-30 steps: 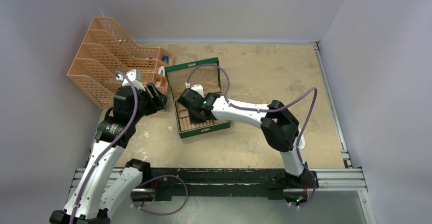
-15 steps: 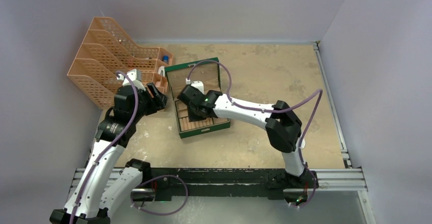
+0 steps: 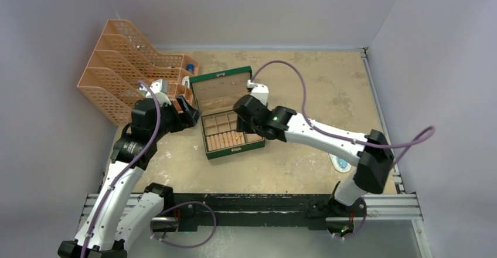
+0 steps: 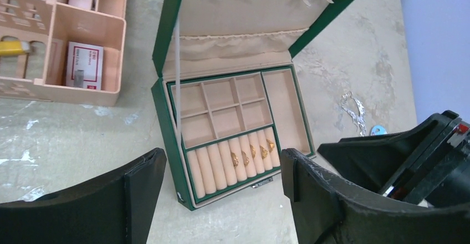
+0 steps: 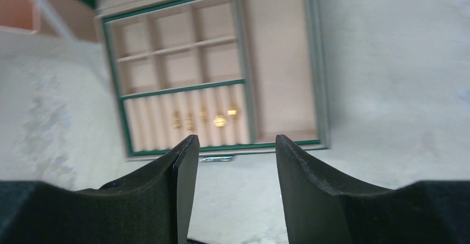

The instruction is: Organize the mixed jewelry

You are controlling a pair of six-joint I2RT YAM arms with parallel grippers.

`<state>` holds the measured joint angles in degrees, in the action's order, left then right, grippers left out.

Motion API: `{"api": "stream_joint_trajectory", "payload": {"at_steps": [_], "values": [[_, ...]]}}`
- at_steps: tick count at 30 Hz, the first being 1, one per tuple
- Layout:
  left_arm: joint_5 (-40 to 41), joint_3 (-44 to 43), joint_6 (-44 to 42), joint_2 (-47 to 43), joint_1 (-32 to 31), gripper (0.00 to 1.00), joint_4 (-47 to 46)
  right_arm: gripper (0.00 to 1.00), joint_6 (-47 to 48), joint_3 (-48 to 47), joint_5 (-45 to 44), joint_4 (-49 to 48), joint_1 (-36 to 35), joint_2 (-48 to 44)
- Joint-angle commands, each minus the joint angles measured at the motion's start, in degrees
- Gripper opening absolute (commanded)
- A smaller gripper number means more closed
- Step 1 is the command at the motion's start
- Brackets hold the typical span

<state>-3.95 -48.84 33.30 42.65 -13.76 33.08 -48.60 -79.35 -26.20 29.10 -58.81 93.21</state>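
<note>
White links and black joints make up the left arm (image 3: 111, 182) and right arm (image 3: 328, 136); purple cables (image 3: 281, 62) loop along them. The left gripper (image 4: 221, 161) has matte black fingers (image 4: 111, 205).

Gold rings (image 4: 254, 151) slotted in green box (image 4: 168, 123); silvery chain tangle (image 4: 353, 110) on table (image 4: 354, 50) beside.

No readable txt; red print on white box (image 4: 84, 65) illegible.

Open green box (image 4: 166, 125) beside orange organizer (image 3: 106, 87)
</note>
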Motion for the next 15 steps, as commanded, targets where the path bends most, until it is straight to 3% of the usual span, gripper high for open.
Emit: {"api": "stream_joint_trajectory", "payload": {"at_steps": [1, 8, 15], "values": [[-5.03, -1.25, -2.35, -1.19, 0.44, 0.76, -3.51, 0.56, -3.03, 8.3, -6.89, -0.17, 5.32, -9.32], [-14.62, -2.34, -2.2, -1.52, 0.4, 0.75, -3.19, 0.53, -1.75, 21.64, -5.12, -6.67, 21.07, -18.89], [-23.47, -2.11, -0.39, 0.19, 0.43, 0.75, -2.67, 0.56, 3.29, 23.08, -0.61, -13.02, 31.77, -12.21]]}}
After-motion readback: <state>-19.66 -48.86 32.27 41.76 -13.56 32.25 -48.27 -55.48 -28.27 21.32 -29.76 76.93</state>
